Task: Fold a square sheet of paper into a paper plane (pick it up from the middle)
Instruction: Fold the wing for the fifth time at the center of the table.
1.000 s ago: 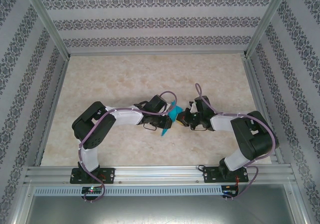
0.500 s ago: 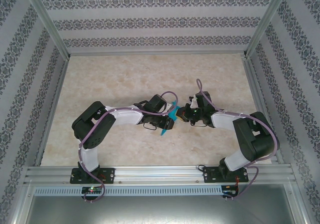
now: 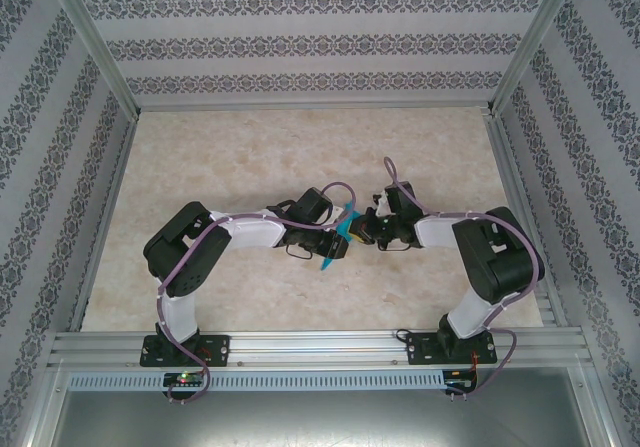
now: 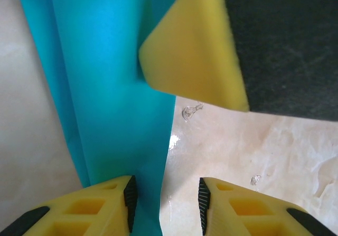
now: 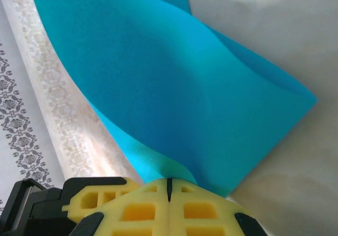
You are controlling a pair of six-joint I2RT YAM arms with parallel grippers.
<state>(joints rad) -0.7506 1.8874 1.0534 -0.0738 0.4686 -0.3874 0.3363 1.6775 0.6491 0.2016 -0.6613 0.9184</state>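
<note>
Overhead, the sheet of paper (image 3: 343, 229) is held at mid-frame between the left gripper (image 3: 335, 242) and the right gripper (image 3: 368, 229). In the left wrist view the left gripper (image 4: 165, 199) is spread, with the paper running down the frame's left half into its gap; closing off-line could crumple it. In the right wrist view the right gripper (image 5: 168, 186), bottom centre, is pressed together, pinching an edge, and a sideways tug might tear it free. The sheet looks turquoise, unmarked, bowed and partly folded.

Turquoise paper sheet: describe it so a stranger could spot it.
Find the middle of the beige marbled table, where the left arm and right arm meet. Pinched in the yellow right gripper is the thin turquoise-blue paper sheet, the lone bright blue thing.
</note>
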